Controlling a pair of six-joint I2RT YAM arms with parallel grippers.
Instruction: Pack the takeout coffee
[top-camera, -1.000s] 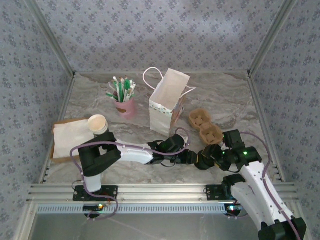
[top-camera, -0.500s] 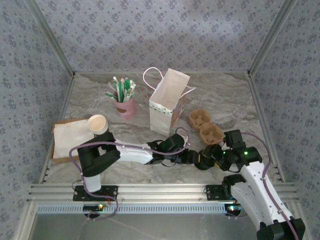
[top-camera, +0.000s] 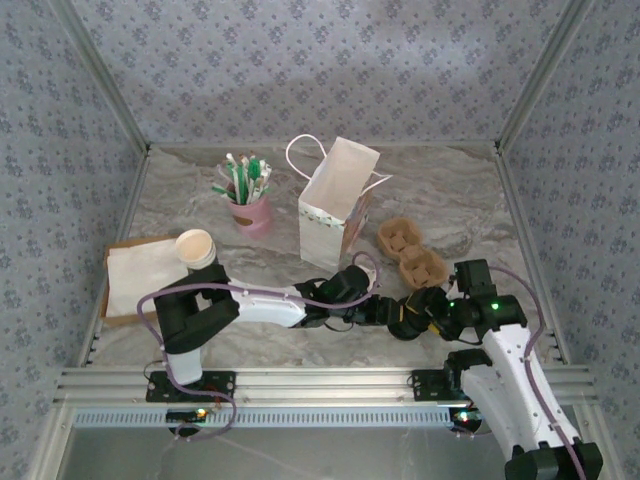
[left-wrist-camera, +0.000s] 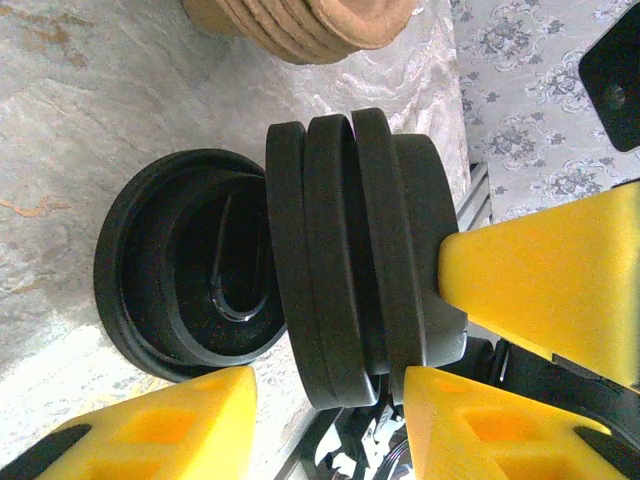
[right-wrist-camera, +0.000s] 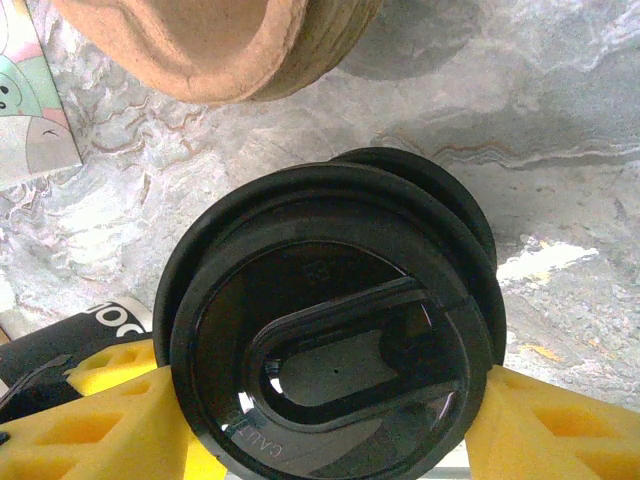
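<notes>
Lower centre, the right gripper (right-wrist-camera: 320, 410) pinches the stack of black lids (left-wrist-camera: 350, 250), the left gripper (left-wrist-camera: 328, 385) spread about its rim; centre left stands the lidless cup (top-camera: 195, 247), the takeout coffee once capped: probably light, crushable, best held gently around its wall.

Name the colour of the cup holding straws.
The small round cup is pink; top external view shows it best.
</notes>
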